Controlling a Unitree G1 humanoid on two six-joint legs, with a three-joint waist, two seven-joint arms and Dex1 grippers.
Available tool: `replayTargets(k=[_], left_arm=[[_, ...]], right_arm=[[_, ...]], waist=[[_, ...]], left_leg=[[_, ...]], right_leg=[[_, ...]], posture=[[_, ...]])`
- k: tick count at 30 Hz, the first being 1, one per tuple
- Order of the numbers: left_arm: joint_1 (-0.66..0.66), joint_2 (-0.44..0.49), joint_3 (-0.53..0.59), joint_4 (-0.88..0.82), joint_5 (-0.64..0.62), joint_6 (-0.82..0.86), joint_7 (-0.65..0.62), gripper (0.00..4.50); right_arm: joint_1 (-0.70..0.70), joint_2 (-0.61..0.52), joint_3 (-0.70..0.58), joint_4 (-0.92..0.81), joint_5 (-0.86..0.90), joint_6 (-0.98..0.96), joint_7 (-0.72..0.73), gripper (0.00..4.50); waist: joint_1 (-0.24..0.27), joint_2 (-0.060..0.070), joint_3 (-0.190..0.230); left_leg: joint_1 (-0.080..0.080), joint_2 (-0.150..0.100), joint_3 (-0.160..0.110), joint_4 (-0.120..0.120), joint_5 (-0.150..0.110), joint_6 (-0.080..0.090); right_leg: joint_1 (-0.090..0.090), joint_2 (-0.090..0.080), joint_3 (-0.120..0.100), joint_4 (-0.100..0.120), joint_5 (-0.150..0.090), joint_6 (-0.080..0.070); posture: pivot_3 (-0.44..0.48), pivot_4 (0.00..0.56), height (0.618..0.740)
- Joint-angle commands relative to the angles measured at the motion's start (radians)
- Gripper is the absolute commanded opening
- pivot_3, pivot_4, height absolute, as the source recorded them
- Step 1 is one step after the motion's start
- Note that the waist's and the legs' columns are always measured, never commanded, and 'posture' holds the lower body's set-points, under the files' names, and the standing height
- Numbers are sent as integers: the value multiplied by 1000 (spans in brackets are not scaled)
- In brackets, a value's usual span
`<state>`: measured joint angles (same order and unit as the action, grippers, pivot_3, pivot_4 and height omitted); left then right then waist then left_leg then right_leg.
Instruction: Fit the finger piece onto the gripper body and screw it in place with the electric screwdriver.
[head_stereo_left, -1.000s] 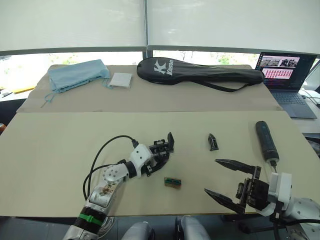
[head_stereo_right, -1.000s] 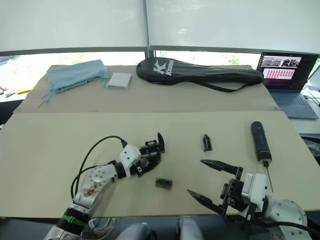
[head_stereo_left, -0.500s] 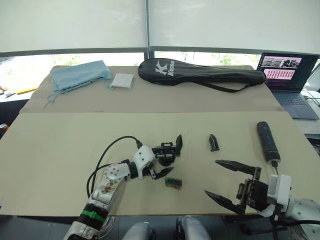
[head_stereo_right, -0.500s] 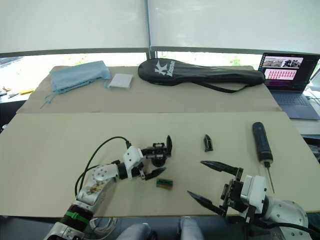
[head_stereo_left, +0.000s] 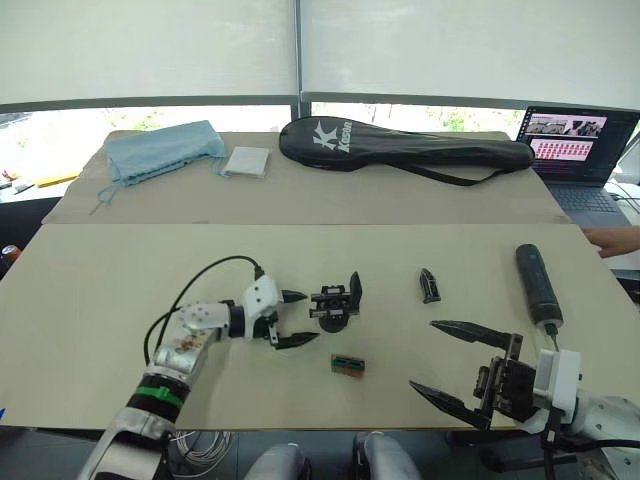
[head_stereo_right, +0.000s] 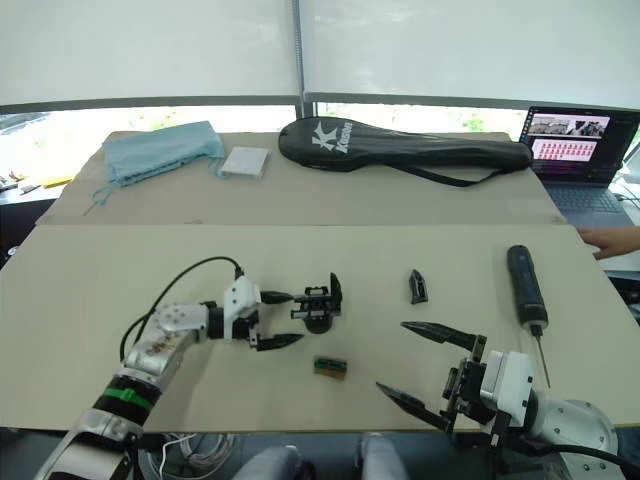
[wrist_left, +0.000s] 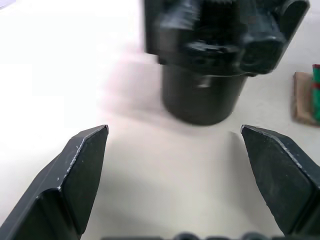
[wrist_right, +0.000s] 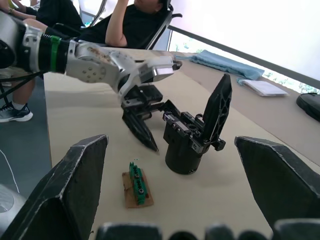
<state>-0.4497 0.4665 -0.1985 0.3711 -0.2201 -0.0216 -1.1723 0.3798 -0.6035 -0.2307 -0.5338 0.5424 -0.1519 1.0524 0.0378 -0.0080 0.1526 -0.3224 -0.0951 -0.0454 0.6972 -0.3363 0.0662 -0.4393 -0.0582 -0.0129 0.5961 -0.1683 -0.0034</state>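
The gripper body stands upright on the table, its one black finger pointing up. Just to its left my left gripper is open and apart from it; the left wrist view has the body ahead of the spread fingers. The small black finger piece lies right of the body. Farther right, the electric screwdriver lies with its bit toward the table's near edge. My right gripper hovers open near the front right, holding nothing.
A small green-brown box lies in front of the gripper body. At the back lie a black racket bag, a blue cloth and a white pad. A laptop stands far right. A person's hand rests at the right edge.
My left gripper has let go of the gripper body and drawn back to the left. The body now stands free and upright. A hand has come in at the right edge.
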Motion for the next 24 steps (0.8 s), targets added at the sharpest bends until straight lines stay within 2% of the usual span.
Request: replayTargets(k=[1,7,14,17,19,20,24], left_arm=[[-53,-32,1,79,-26,-55,-93,4484],[-176,-131,-38,299,19,-201,-208,4484],[-241,-185,-19,444,69,-281,-174,4484],[-232,-177,-19,454,83,-306,-177,3607],[-221,-167,-8,457,83,-315,-171,2649],[-216,-164,-1,456,79,-317,-171,2314],[-179,-146,21,414,60,-317,-177,2345]], right_arm=[[2,-7,-23,-21,6,-24,-2,4500],[33,-10,-26,-58,8,-7,-19,4500],[39,-18,-37,-59,11,-8,-30,4500],[42,-18,-33,-63,8,-9,-36,4500],[43,-18,-31,-64,7,-8,-38,4500],[43,-19,-31,-64,7,-8,-37,4500],[44,-22,-33,-61,9,-7,-34,4500]], waist=[[0,0,0],[3,0,0],[-4,0,0],[-2,0,0],[-2,0,0],[-2,0,0],[-12,0,0]], left_leg=[[0,0,0,0,0,0],[-1,0,0,2,0,0],[-2,0,0,3,-1,1],[-2,0,0,3,-1,1],[-2,0,0,3,-1,2],[-2,0,0,3,-1,2],[-1,0,0,3,-1,2]], right_leg=[[0,0,0,0,0,0],[0,0,0,-1,0,0],[0,0,1,0,0,0],[0,0,1,0,0,0],[0,0,1,0,0,0],[0,0,1,0,0,0],[0,0,1,1,0,0]], posture=[[0,150,740],[0,150,740],[0,150,740],[0,150,740],[0,150,740],[0,150,740],[0,150,740]])
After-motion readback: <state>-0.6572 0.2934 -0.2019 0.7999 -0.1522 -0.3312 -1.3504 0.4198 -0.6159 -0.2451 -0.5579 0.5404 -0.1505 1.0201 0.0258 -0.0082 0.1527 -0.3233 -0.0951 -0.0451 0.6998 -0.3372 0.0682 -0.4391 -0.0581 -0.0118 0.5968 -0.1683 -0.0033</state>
